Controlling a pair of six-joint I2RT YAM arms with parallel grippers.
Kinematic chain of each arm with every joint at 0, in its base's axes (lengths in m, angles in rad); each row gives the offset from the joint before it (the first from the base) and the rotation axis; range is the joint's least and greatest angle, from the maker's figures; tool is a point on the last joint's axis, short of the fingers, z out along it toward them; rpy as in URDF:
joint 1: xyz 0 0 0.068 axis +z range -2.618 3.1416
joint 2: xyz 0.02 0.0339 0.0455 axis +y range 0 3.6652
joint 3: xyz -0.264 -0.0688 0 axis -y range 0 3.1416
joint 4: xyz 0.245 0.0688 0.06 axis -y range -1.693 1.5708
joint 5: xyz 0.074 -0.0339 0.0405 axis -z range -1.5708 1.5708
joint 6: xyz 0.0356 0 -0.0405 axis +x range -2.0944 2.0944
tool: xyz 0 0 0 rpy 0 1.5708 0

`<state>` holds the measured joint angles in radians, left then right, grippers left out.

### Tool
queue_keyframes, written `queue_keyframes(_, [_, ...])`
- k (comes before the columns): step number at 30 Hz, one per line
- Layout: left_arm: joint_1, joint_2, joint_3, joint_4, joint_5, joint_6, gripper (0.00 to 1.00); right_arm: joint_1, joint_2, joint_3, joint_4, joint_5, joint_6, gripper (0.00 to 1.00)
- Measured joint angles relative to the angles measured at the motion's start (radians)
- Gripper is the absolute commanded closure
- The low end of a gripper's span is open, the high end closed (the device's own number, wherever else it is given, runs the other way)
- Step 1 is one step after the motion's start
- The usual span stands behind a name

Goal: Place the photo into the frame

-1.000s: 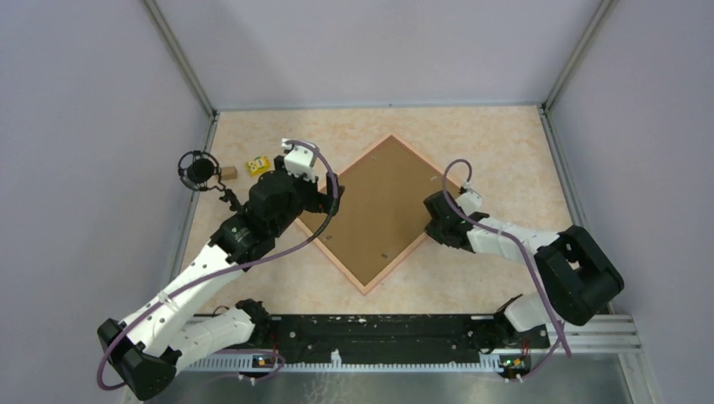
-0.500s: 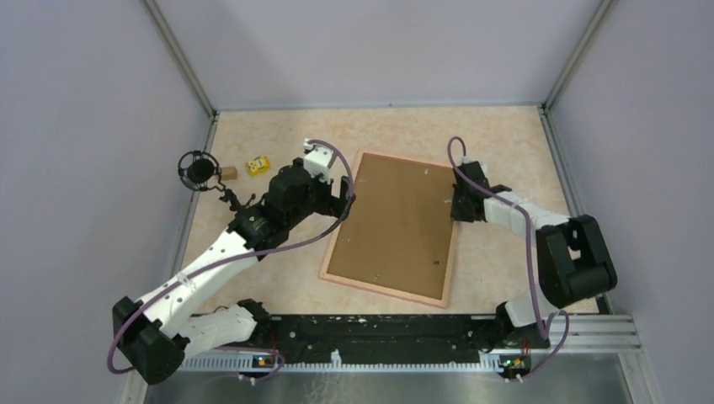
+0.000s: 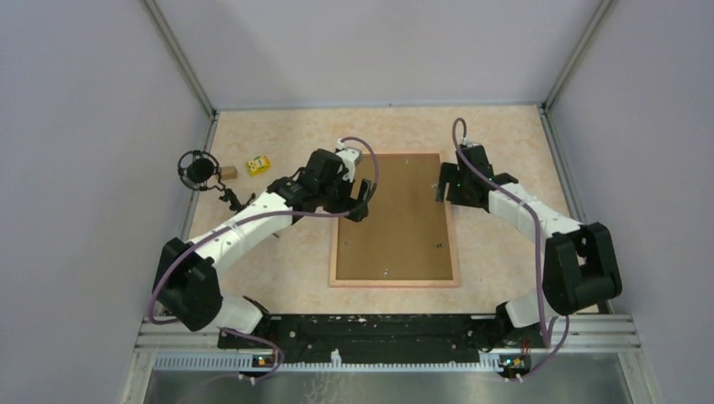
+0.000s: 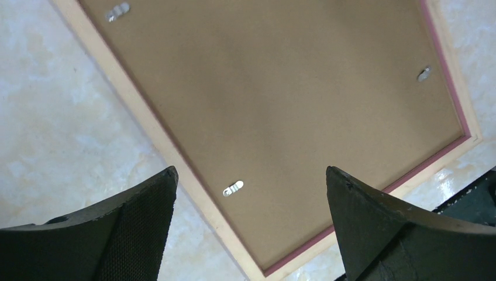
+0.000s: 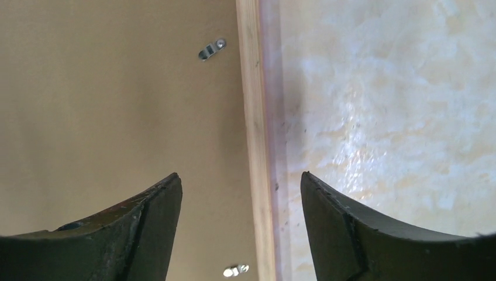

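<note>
The salmon-pink frame (image 3: 394, 283) lies face down in the middle of the table, squared to it, with a brown backing board (image 3: 396, 227) filling it. The photo is hidden. My left gripper (image 3: 364, 200) hangs open above the frame's left rail (image 4: 143, 117), and the backing board (image 4: 281, 88) shows between its fingers. My right gripper (image 3: 444, 183) is open over the right rail (image 5: 251, 88), one finger above the board (image 5: 117, 105) and one above the table. Small metal clips (image 5: 211, 49) sit along the board's edge. Neither gripper holds anything.
At the far left stand a black round object (image 3: 199, 171), a small brown block (image 3: 228, 172) and a yellow block (image 3: 258, 165). Grey walls close in three sides. A black rail (image 3: 370, 328) runs along the near edge.
The frame has turned from a diamond to straight on the table. My right gripper has opened from shut at the right rail. It has also moved toward the far side.
</note>
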<state>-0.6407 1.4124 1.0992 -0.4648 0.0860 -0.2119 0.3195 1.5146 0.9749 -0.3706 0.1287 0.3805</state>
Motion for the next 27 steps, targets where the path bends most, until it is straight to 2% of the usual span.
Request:
queue_keyframes(5, [0.088, 0.016, -0.032, -0.024, 0.045, -0.016, 0.02, 0.001, -0.114, -0.028, -0.050, -0.008, 0.088, 0.28])
queue_keyframes(10, [0.157, 0.021, -0.109, -0.030, 0.072, -0.020, 0.06, 0.015, -0.190, -0.103, -0.085, -0.019, 0.149, 0.28])
queue_keyframes(17, [0.158, 0.089, -0.116, -0.046, 0.120, 0.005, 0.17, 0.114, -0.194, -0.227, -0.150, -0.031, 0.234, 0.29])
queue_keyframes(20, [0.158, 0.113, -0.116, -0.067, 0.126, 0.014, 0.18, 0.153, -0.185, -0.228, -0.145, -0.021, 0.256, 0.31])
queue_keyframes(27, [0.158, 0.118, -0.116, -0.086, 0.122, 0.031, 0.17, 0.156, -0.148, -0.228, -0.150, 0.031, 0.279, 0.32])
